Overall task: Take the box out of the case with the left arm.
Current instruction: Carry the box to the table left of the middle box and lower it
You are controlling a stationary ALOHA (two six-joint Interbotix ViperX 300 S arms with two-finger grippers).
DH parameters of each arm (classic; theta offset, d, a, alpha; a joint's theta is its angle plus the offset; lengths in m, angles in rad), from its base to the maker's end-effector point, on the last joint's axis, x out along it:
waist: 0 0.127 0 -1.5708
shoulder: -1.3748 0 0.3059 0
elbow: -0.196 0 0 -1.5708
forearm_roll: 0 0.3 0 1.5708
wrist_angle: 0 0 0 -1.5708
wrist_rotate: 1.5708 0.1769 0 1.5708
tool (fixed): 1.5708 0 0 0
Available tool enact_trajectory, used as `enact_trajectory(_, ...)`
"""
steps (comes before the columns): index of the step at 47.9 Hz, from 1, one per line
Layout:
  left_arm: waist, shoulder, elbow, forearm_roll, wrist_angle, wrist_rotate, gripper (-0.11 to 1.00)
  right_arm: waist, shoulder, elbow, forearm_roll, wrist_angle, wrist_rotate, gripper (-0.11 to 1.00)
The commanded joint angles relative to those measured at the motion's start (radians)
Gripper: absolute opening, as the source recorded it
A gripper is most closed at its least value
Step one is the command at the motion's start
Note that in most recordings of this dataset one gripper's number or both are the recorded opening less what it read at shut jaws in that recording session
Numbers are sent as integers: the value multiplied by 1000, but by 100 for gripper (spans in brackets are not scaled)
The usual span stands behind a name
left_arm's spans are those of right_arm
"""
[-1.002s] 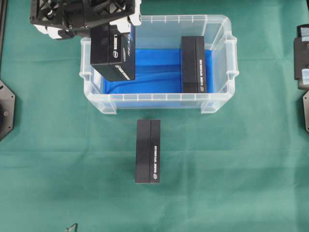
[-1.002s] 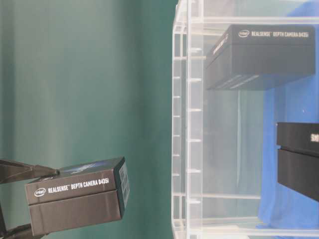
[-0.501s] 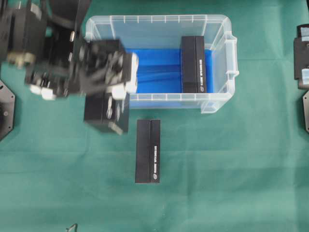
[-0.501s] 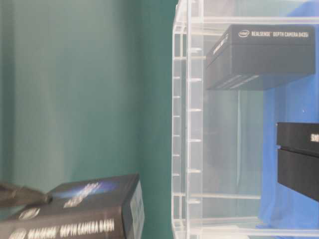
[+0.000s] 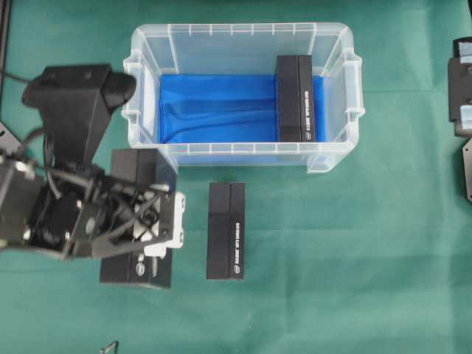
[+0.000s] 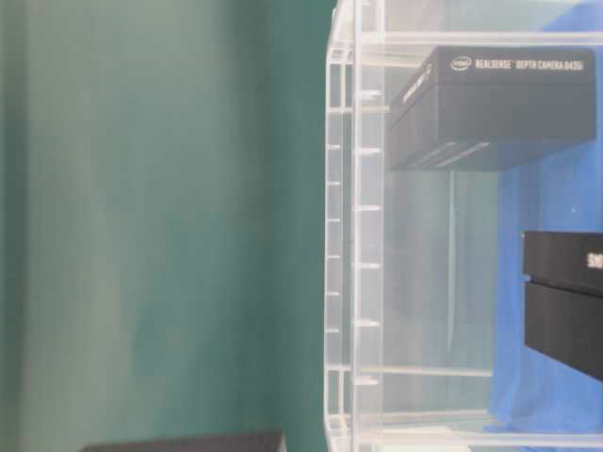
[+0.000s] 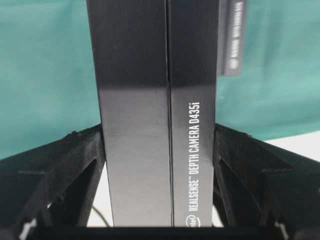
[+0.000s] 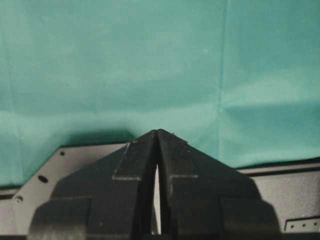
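Note:
The clear case [image 5: 140,51] with its blue cloth floor stands at the back middle of the green table. My left gripper [image 5: 110,225] is outside the case, in front of its left end, shut on a black box [image 5: 137,168]. In the left wrist view the box [image 7: 150,100] fills the gap and both fingers [image 7: 82,160] press its sides. Whether it touches the table I cannot tell. A sliver of it [image 6: 188,441] shows at the bottom of the table-level view. My right gripper [image 8: 157,132] is shut on nothing, over the green cloth.
Another black box [image 5: 296,98] stands on edge in the right end of the case, also seen through the case wall [image 6: 499,104]. A further black box [image 5: 226,230] lies on the table in front of the case, just right of the held one.
My left gripper has carried the box out over the case's left front corner and down towards the front, ending to the left of the box on the table. The right gripper has not moved.

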Motion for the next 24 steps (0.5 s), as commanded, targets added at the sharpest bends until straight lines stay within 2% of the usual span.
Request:
enact_trajectory(1, -14, -8, -41, 5, 15, -5, 63, 0, 2, -11, -3, -5, 0, 2)
enact_trajectory(24, -14, 15, -52, 9, 26, -5, 63, -2, 2, -11, -2, -5, 0, 2)
